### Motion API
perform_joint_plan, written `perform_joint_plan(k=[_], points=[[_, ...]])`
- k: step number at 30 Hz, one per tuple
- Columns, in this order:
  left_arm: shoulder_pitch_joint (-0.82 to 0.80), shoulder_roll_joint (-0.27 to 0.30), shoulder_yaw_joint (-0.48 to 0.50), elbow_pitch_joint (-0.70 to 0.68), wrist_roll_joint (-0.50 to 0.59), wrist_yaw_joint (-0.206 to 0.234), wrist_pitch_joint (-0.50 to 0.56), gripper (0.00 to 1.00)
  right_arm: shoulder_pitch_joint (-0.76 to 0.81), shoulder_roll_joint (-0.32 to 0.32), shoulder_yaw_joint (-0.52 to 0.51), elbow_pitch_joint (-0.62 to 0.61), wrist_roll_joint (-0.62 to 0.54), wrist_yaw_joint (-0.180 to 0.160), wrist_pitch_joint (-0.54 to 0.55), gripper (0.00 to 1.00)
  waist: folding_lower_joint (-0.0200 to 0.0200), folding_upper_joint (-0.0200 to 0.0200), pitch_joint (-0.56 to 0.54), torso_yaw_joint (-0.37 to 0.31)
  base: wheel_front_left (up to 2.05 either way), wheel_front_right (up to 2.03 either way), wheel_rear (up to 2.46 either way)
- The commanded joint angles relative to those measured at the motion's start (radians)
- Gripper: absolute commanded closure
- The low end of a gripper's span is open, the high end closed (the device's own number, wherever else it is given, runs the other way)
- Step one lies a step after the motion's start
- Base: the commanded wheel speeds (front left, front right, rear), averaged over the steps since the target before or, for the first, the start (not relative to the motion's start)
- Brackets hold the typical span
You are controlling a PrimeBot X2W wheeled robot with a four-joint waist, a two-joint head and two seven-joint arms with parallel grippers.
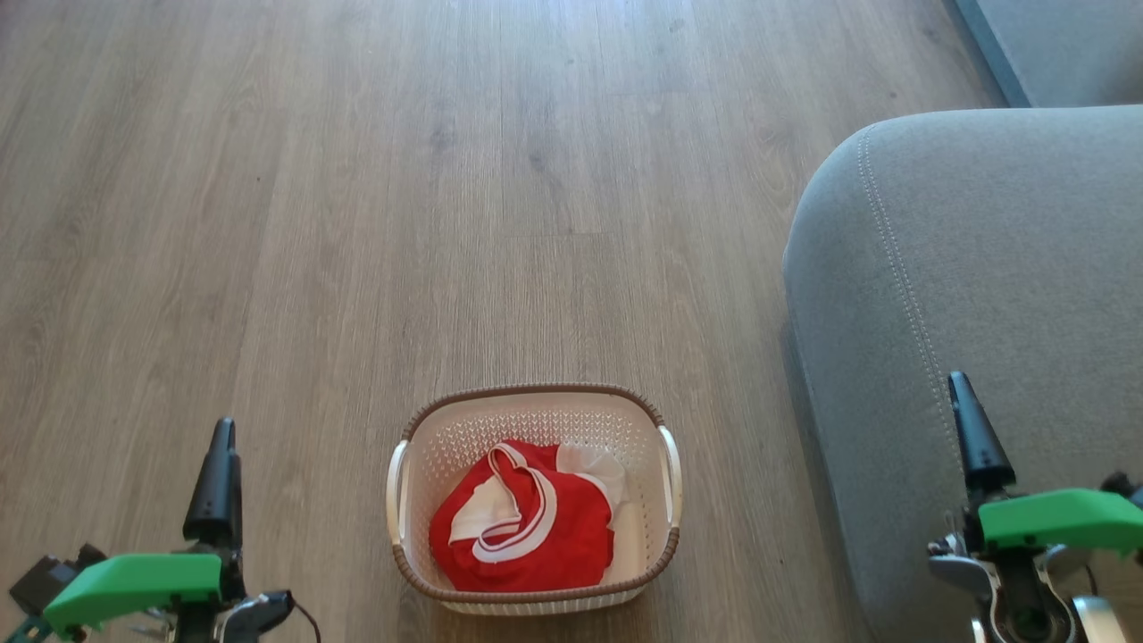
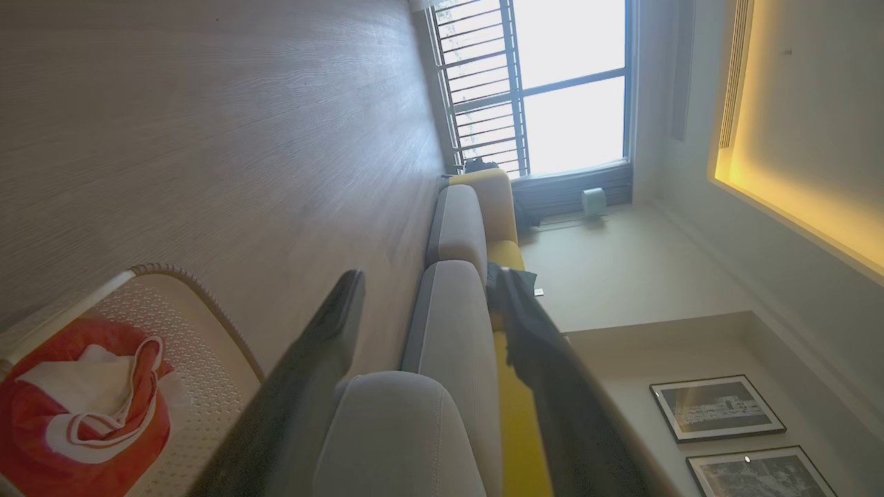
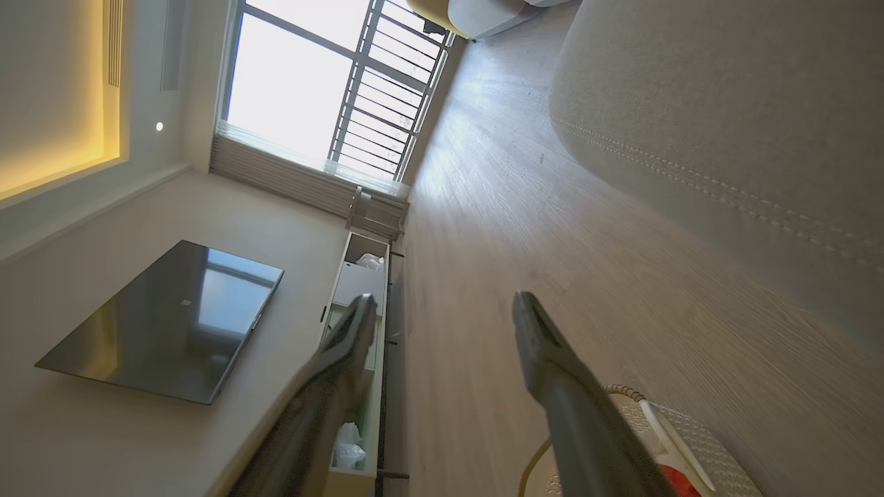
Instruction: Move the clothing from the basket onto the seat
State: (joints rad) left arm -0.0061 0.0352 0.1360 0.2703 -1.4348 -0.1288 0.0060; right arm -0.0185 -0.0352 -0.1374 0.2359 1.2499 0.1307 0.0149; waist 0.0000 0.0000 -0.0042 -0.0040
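While the left gripper (image 2: 428, 276) and right gripper (image 3: 443, 298) stood spread-fingered and empty, crumpled bright red clothing (image 1: 527, 527) — white trim, red stripe — lay in the cream perforated plastic basket (image 1: 536, 390) near the grey fabric seat (image 1: 982, 268).

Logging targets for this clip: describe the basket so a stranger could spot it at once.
On the wooden floor, left of the big grey seat, stands a small basket. It is cream-white with perforated walls, a brown rim and red clothing inside.

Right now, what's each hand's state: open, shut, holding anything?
Left hand: open, holding nothing.
Right hand: open, holding nothing.
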Motion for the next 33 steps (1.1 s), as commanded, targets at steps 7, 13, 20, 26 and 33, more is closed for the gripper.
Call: perform_joint_plan(k=[7,13,20,26,33], points=[[-0.061,0.007,0.014,-0.068,0.082,-0.001,-0.027,0.00,-0.075,-0.008,0.024,-0.094,-0.145,0.000,-0.033,0.00,0.0000,0.0000,-0.004,0.000,0.00,0.00,0.00],[-0.064,0.008,0.029,-0.095,0.134,-0.001,-0.045,0.00,-0.086,-0.009,0.040,-0.141,-0.252,0.000,-0.051,0.00,0.0000,0.0000,-0.008,0.003,0.00,0.00,0.00],[-0.071,0.009,0.058,-0.132,0.212,-0.001,-0.062,0.00,-0.091,-0.009,0.049,-0.171,-0.341,0.000,-0.069,0.00,0.0000,0.0000,-0.012,0.009,0.00,0.00,0.00],[-0.077,0.009,0.078,-0.171,0.280,-0.001,-0.080,0.00,-0.101,-0.010,0.074,-0.214,-0.450,0.000,-0.086,0.00,0.0000,0.0000,-0.015,0.012,0.00,0.00,0.00],[-0.084,0.010,0.096,-0.232,0.368,0.014,-0.100,0.00,-0.110,-0.010,0.086,-0.263,-0.552,0.000,-0.107,0.00,0.0000,0.0000,-0.018,0.013,0.00,0.00,0.00]])
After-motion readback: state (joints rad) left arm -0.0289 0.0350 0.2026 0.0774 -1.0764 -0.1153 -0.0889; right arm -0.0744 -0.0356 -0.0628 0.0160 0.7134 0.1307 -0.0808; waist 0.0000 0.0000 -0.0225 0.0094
